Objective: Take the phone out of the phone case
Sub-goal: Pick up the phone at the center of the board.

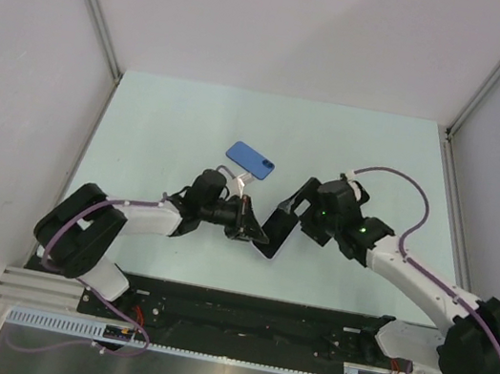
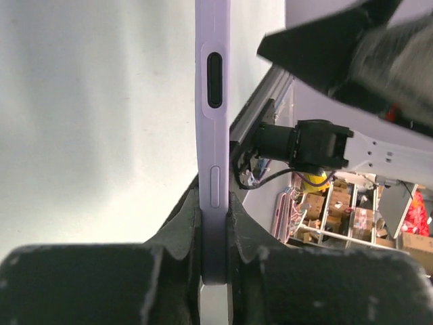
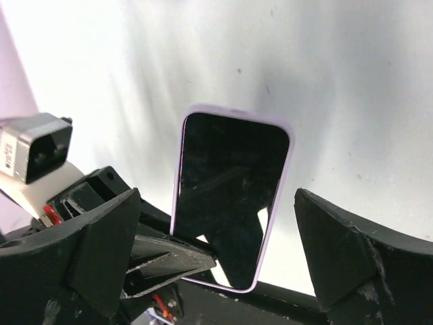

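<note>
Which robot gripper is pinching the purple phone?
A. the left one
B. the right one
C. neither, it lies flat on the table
A: in the left wrist view the left gripper is shut on the thin edge of the purple phone, while the right gripper has its fingers wide apart.

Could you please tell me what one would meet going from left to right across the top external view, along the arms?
left arm → left gripper → phone → right gripper → right arm
</note>
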`<state>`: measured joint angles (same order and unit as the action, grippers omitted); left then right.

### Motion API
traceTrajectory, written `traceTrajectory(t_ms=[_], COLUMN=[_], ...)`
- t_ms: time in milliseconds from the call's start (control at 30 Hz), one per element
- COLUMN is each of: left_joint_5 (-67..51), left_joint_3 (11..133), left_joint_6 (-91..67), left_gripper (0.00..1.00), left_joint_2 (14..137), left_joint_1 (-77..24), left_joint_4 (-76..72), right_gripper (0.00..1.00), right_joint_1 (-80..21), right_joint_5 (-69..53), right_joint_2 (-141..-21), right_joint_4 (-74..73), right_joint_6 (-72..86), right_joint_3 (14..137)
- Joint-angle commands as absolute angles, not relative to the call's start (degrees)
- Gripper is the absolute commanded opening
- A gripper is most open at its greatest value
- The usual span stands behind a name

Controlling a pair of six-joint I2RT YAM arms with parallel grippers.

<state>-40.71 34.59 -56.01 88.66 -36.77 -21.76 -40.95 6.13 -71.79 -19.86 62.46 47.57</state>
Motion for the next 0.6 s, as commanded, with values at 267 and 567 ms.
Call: traceTrajectory(t_ms=[267,567], left_joint_5=[-56.8,-59.9], left_joint_3=[34.2,35.6], left_joint_6=[-58.4,-62.2], left_gripper=[0.00,0.00], left_joint_2=[71.7,68.0], left_joint_1=[-28.6,-26.4], left_joint_4=[-29.0,-31.6], right_gripper=[0.72,0.67], right_joint_1=[-24.8,-24.2], right_joint_5=[-23.8,-31.7], right_joint_2=[-53.1,-55.7], right_joint_4=[5.5,24.2], right_joint_6=[57.2,63.9], right_joint_3=[32.7,31.6])
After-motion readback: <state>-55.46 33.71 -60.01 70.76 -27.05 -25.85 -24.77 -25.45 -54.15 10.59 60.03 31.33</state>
